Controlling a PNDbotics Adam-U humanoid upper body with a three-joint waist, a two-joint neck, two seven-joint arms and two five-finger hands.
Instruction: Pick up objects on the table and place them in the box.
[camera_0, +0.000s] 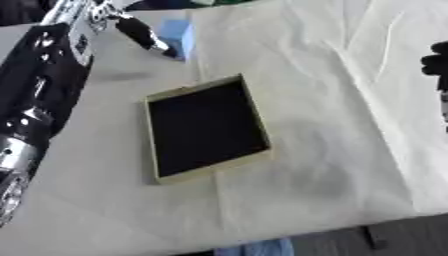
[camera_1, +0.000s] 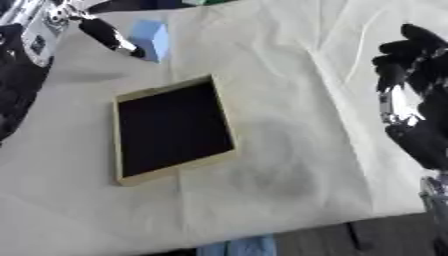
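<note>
A light blue block (camera_0: 178, 31) sits on the white cloth at the far left of the table. My left hand (camera_0: 142, 32) reaches in from the upper left, and one straight black finger hovers in front of the block's left face; the rest of the hand is cut off by the view's top edge. The box (camera_0: 194, 88) is a shallow tan-rimmed tray with a black inside and nothing in it, lying left of the table's middle, nearer than the block. My right hand (camera_1: 413, 75) hangs at the right edge with relaxed fingers, holding nothing.
My left forearm (camera_0: 35, 100) runs along the left side, above the cloth beside the box. The creased white cloth (camera_0: 332, 125) covers the table. The table's front edge crosses the bottom, with something blue (camera_0: 262, 247) and dark floor below it.
</note>
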